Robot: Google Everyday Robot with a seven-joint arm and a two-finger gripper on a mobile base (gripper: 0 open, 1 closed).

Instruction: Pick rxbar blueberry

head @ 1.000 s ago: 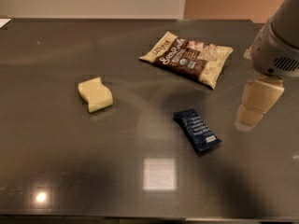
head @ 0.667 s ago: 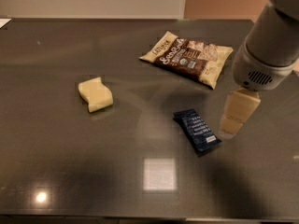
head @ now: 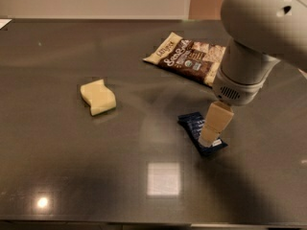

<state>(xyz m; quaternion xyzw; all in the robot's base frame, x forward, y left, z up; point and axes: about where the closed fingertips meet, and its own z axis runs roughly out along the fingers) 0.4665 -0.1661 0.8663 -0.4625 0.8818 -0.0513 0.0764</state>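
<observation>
The rxbar blueberry is a small flat dark navy wrapper lying on the dark table, right of centre. My gripper comes down from the large white arm at the upper right. Its cream-coloured fingers stand right over the bar's middle and right part, hiding some of it. I cannot tell whether the fingers touch the bar.
A brown-and-cream snack bag lies behind the bar, partly behind the arm. A pale yellow wavy sponge lies to the left. A bright square light reflection shows on the table in front of the bar.
The arm has moved left and down from beside the bar's right. The gripper fingers now stand directly over the bar. The bar, bag and sponge have not moved.
</observation>
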